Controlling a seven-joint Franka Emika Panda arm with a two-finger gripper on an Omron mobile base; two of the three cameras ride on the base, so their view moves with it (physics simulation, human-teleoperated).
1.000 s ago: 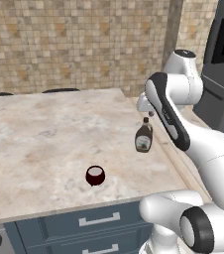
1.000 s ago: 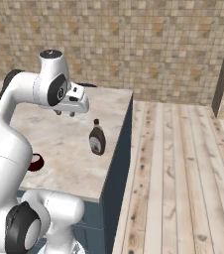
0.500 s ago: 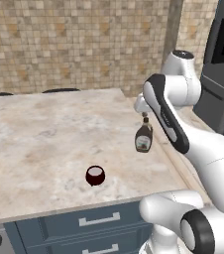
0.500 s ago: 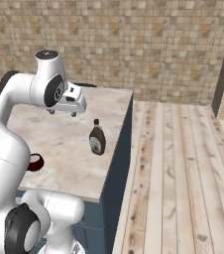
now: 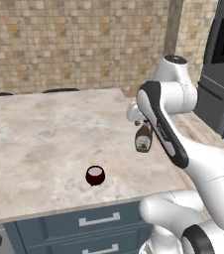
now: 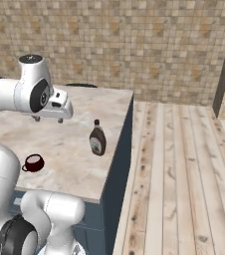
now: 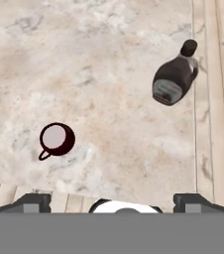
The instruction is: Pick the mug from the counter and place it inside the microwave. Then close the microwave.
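Above the counter (image 5: 44, 134), the tool (image 7: 112, 201) is hanging with its jaws spread wide, gripping nothing.
Below it, the dark red mug (image 7: 57, 140) is sitting upright on the marbled stone near the front edge, apart from the fingers (image 7: 33, 201); the brown syrup bottle (image 7: 173, 79) is standing well apart from the mug, close to the counter's side edge by the wooden floor (image 6: 184, 174).
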